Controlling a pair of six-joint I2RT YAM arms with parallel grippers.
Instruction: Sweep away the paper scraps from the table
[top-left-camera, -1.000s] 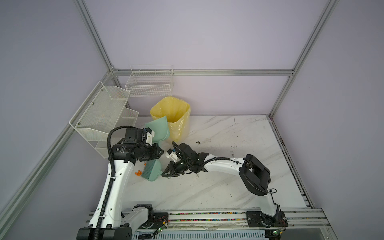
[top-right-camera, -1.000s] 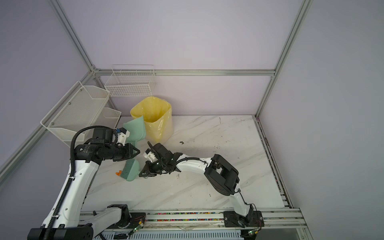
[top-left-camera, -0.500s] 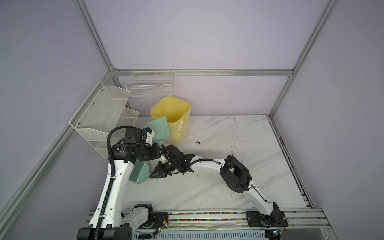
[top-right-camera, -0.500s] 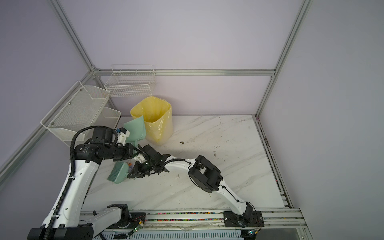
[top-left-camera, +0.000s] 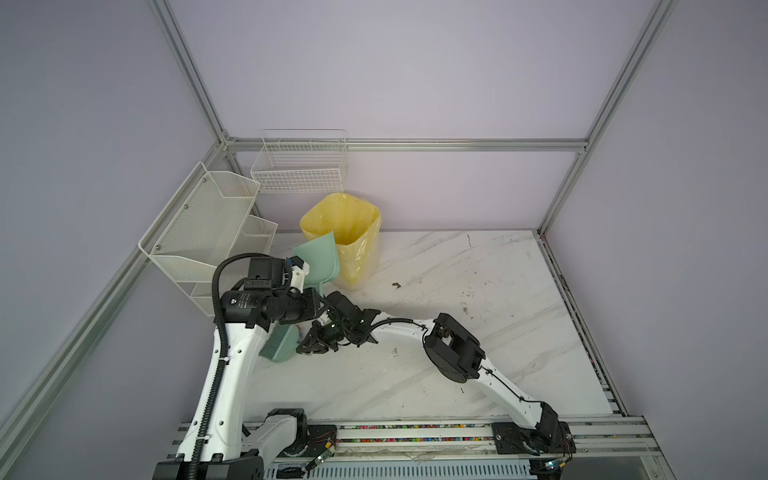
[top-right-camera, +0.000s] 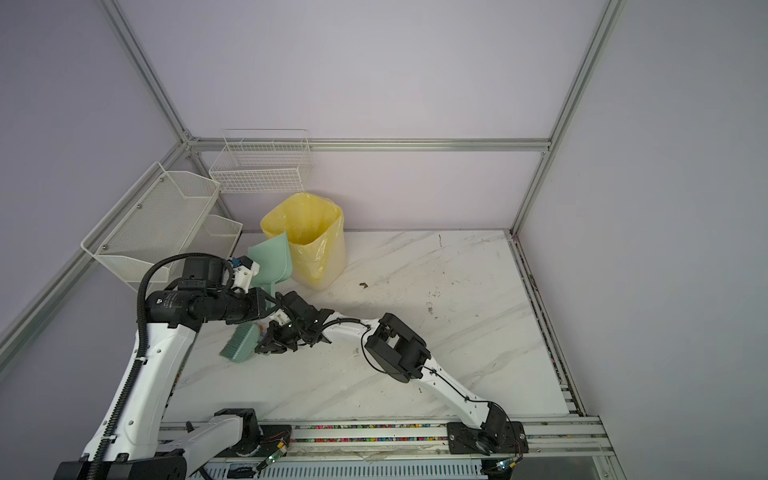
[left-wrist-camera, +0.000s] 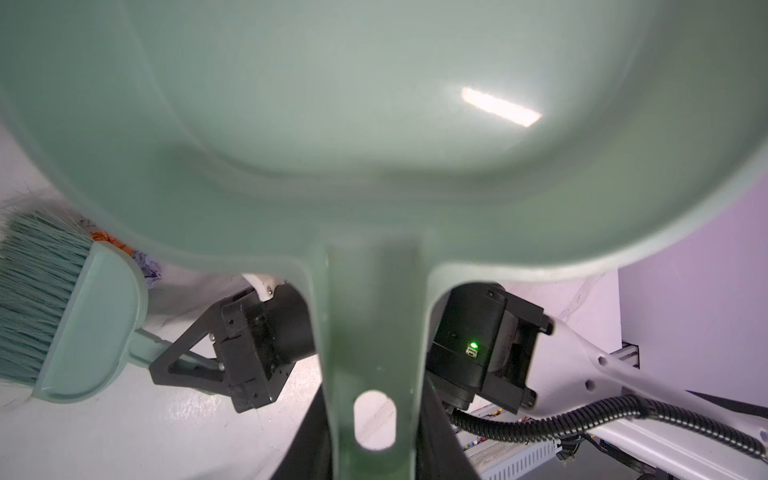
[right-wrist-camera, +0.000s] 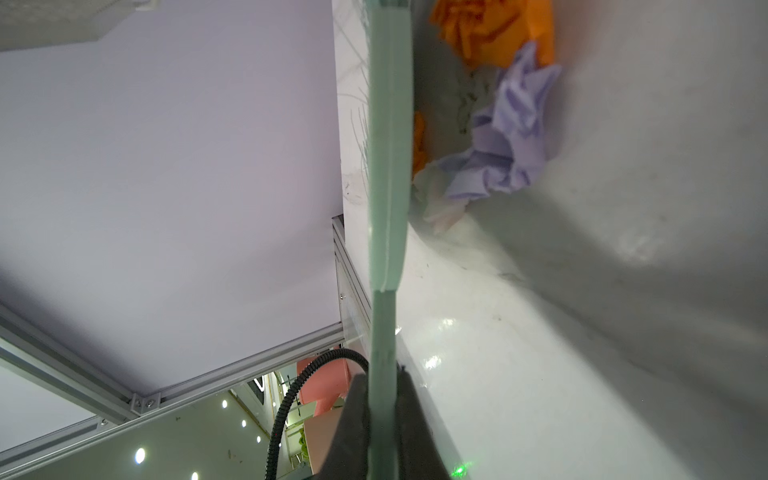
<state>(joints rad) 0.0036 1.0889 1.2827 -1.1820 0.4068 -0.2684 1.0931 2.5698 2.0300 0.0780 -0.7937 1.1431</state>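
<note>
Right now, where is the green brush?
In both top views the green brush is near the left edge of the table, held by the right gripper, just below the left arm, with paper scraps beside it.

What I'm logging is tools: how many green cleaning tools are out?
2. The dustpan is held in the left gripper, beside the yellow bin; the brush is in the right gripper, down at the table.

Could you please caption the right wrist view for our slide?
Right gripper clamps mint-green plastic brush beside crumpled orange and lilac paper scraps.

No legible text; small white print on left arm joint (top-left-camera: 244, 300) too small.
</note>
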